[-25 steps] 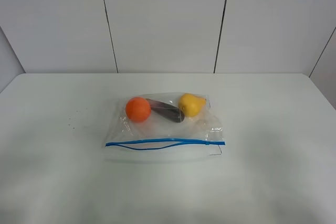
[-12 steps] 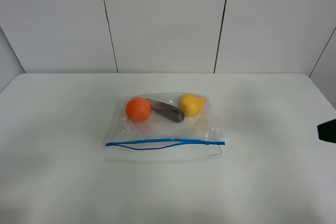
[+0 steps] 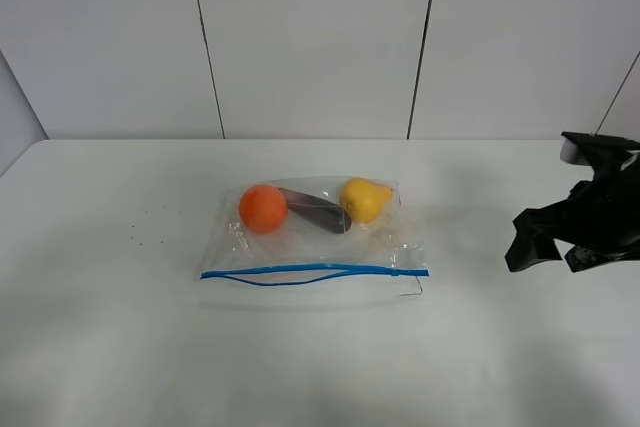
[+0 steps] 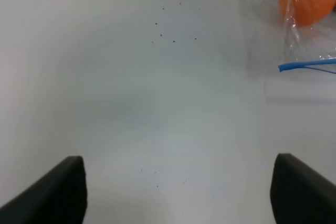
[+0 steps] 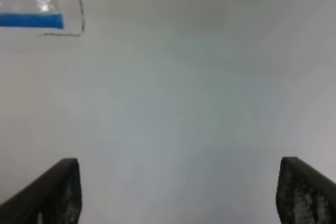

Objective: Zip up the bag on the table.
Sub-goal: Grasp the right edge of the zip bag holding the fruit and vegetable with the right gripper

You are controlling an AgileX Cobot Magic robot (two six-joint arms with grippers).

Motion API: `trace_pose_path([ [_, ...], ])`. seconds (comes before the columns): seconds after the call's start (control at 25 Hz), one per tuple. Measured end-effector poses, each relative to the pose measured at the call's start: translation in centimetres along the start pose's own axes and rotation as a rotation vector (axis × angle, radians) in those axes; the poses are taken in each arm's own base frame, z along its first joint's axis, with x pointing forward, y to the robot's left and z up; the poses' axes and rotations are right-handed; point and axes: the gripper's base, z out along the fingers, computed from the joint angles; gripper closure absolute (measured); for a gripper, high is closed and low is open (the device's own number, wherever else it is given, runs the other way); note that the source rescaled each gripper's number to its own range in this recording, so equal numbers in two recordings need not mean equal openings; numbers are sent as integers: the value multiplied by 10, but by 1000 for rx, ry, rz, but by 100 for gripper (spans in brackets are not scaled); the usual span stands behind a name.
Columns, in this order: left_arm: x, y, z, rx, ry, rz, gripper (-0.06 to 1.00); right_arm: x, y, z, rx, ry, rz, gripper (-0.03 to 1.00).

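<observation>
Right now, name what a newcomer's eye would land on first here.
The clear bag lies centred on the table, an orange item and a yellow item showing through. Its blue zip strip runs along the near edge, partly gaping. The black right claw hangs open to its right, apart.

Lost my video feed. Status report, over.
Left gripper open, right gripper open, both clear of bag on table. Zip strip partly open. Nothing blocking.

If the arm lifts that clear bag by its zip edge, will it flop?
Probably floppy: the bag is thin crinkled film lying slack on the table. The round orange item and yellow item would likely roll and shift its weight. The blue zip strip looks partly open, so contents might slip out.
</observation>
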Motion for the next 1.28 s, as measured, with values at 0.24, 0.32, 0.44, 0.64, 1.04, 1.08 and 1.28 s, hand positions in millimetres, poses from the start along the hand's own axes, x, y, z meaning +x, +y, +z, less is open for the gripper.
trace_pose_path([
  [0.24, 0, 0, 0, 0, 0, 0, 3, -18, -6, 49, -54, 29, 8, 13],
  [0.32, 0, 0, 0, 0, 0, 0, 3, -26, -5, 58, -82, 32, 0, 13],
  [0.44, 0, 0, 0, 0, 0, 0, 3, -41, -2, 67, -139, 14, -42, 13],
  [0.64, 0, 0, 0, 0, 0, 0, 3, -62, 1, 84, -259, -3, -57, 15],
  [1.04, 0, 0, 0, 0, 0, 0, 3, -66, 12, 123, -543, 97, -93, 22],
  [1.08, 0, 0, 0, 0, 0, 0, 3, -64, 12, 128, -555, 112, -89, 22],
  [1.28, 0, 0, 0, 0, 0, 0, 3, -62, 13, 142, -620, 118, -83, 22],
])
